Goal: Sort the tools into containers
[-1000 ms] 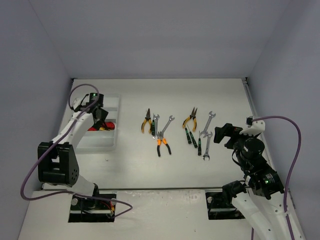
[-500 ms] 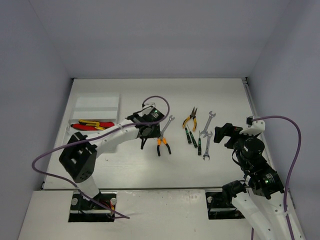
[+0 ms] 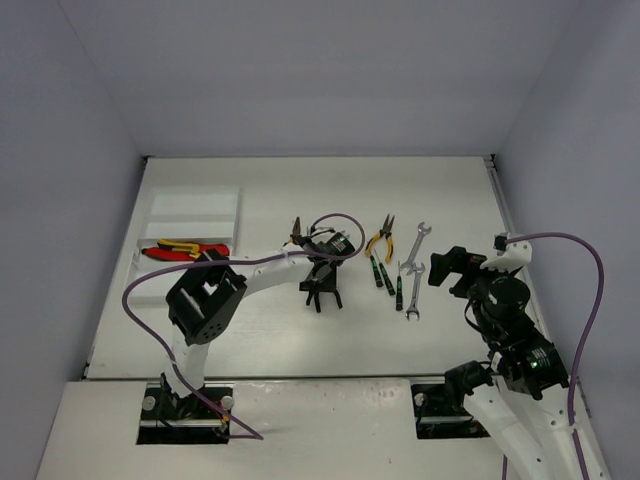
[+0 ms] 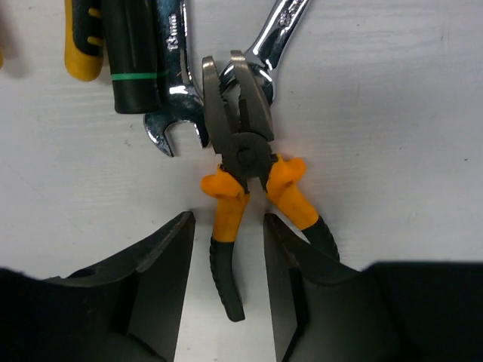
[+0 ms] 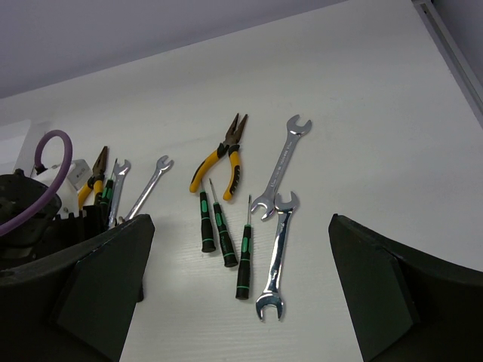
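Note:
Orange-handled pliers [image 4: 241,162] lie on the table, jaws pointing away. My left gripper [image 4: 226,222] is open, and its fingers stand either side of the pliers' left handle without touching it. In the top view this gripper [image 3: 321,292] is mid-table by those pliers [image 3: 297,233]. My right gripper [image 5: 240,226] is wide open and empty, above three black-green screwdrivers [image 5: 224,234] and two silver wrenches [image 5: 275,264]; in the top view it [image 3: 455,268] is to their right. Yellow-handled pliers [image 5: 219,154] lie behind the screwdrivers. The white tray [image 3: 190,212] stands far left, with red and yellow cutters [image 3: 185,250] at its near side.
Just beyond the orange pliers lie two wrenches [image 4: 283,23], a black-green screwdriver [image 4: 132,60] and a yellow handle [image 4: 83,45], crowded together. The left arm's purple cable [image 3: 335,220] loops over that spot. Walls close the table at back and sides.

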You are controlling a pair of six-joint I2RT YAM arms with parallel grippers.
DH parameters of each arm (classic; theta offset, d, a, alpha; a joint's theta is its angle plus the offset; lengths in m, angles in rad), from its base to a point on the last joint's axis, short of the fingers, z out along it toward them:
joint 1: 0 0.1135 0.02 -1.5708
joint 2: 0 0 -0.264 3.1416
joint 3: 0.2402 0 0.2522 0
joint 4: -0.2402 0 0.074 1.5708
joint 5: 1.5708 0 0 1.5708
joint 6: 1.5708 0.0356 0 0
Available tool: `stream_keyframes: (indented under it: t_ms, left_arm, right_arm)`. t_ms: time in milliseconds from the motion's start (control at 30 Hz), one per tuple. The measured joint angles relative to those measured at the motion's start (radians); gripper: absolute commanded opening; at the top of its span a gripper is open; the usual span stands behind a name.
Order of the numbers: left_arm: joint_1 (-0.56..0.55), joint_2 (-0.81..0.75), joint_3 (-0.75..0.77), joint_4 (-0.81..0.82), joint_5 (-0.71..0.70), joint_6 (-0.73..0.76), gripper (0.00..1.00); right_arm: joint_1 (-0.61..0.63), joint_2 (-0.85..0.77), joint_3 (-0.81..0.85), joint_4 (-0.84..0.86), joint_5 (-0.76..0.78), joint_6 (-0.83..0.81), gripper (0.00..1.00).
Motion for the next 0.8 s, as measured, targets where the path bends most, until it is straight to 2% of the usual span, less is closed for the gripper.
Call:
stream_keyframes:
  t_ms: [100, 333, 433, 633, 800]
  left_arm:
    - [0.000, 0.019, 0.022, 0.003, 0.000, -0.005, 0.30]
    - [0.000, 0.024, 0.028, 0.011, -0.001, -0.023, 0.07]
    - [-0.001, 0.020, 0.023, 0.015, -0.005, -0.030, 0.01]
    - [-0.001, -0.031, -0.035, 0.010, -0.018, -0.039, 0.00]
    - [-0.001, -0.145, -0.074, -0.048, -0.073, -0.054, 0.00]
  right_arm:
    - [0.000, 0.000, 0.000, 0.000, 0.000, 0.000, 1.00]
    - [0.000, 0.000, 0.000, 0.000, 0.000, 0.000, 1.00]
    - [0.000, 0.000, 0.000, 0.000, 0.000, 0.000, 1.00]
    - [0.000, 0.000, 0.000, 0.000, 0.000, 0.000, 1.00]
    - [0.000, 0.000, 0.000, 0.000, 0.000, 0.000, 1.00]
